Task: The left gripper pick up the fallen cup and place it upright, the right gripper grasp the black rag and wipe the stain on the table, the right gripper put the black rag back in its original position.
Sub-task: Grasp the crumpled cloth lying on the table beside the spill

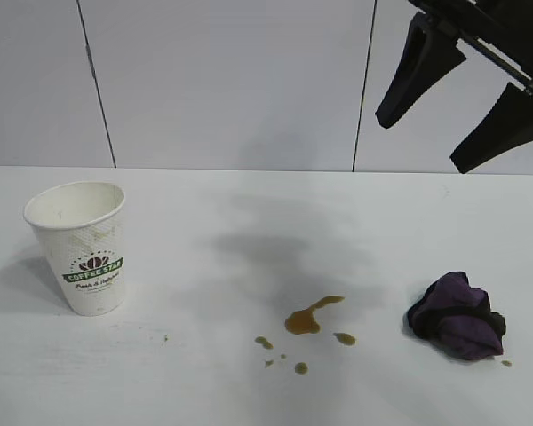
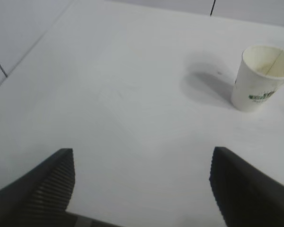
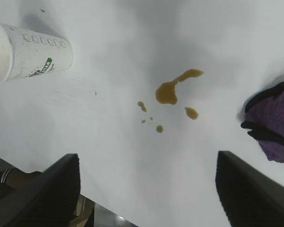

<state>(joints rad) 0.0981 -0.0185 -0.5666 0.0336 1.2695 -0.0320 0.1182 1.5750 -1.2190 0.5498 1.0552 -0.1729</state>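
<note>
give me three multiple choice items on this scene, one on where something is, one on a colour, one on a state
1. Where does the black rag lie relative to the stain in the exterior view?
A. to its right
B. to its left
C. on top of it

2. What colour is the stain?
A. green
B. brown
C. blue

3. How is the cup standing?
A. on its side
B. upside down
C. upright

Answers:
1. A, the rag sits right of the blotch on the table.
2. B, the liquid is coffee brown.
3. C, its open mouth faces up; the right hand hangs open above, and the left hand is also open.
</note>
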